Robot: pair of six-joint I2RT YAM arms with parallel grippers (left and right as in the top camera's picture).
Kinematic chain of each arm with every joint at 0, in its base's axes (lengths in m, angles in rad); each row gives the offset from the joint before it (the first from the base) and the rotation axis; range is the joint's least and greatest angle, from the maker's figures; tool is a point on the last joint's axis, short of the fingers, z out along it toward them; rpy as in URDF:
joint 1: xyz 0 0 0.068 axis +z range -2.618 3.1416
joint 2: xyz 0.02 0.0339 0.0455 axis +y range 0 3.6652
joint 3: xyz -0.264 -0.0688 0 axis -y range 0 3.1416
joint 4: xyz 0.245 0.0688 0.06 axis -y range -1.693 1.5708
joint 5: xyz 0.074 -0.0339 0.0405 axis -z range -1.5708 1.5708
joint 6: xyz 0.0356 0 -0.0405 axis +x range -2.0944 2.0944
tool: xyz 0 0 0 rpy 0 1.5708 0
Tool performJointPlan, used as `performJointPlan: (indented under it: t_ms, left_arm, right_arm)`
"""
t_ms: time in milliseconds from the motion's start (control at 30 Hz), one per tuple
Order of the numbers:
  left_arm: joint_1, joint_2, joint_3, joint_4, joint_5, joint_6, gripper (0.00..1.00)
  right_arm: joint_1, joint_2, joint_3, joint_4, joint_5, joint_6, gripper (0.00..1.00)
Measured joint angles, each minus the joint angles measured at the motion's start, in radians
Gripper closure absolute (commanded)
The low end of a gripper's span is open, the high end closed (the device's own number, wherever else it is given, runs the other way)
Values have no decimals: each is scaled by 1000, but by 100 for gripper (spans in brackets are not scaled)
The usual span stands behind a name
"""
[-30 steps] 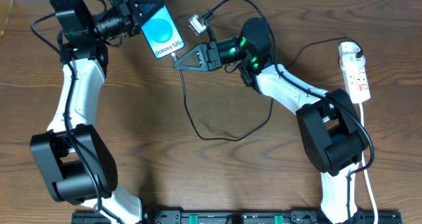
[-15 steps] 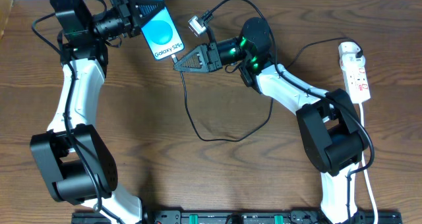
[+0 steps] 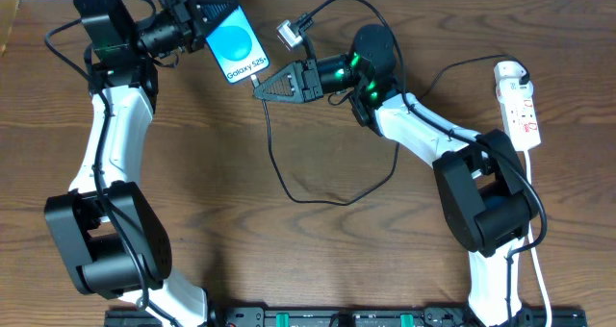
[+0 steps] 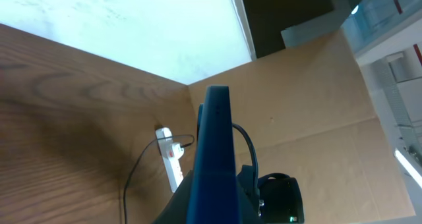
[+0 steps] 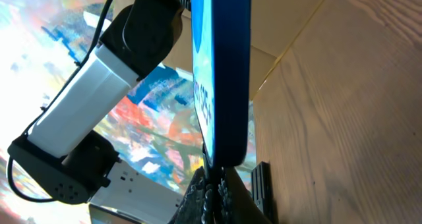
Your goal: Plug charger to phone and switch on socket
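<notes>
With the left jaws clamped on the phone (image 3: 234, 43) and the right jaws pinching the charger (image 3: 286, 34) plug, apparently at its port, push straight in without tilting.

A slim smartphone with a light blue screen (image 3: 234, 40) is raised and tilted at the far left-centre. The plug tip of a long thin black charger cable (image 3: 270, 135) meets its lower edge, and the cable loops across the wooden surface (image 3: 192, 192). A narrow white power strip (image 3: 521, 111) lies at the right edge.

My white-and-black left arm (image 3: 104, 139) reaches to the far edge, with the black left gripper (image 3: 200, 19) clamped tight. The right arm (image 3: 416, 127) stretches leftward, black right gripper (image 3: 260, 88) pinched closed too and pointing at it.
</notes>
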Motion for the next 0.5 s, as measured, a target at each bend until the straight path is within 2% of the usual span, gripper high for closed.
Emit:
performJointPlan:
  t_ms: [500]
  left_arm:
    - [21, 0, 0, -2, -3, 0, 93]
  right_arm:
    - [-1, 0, 0, -7, 13, -6, 98]
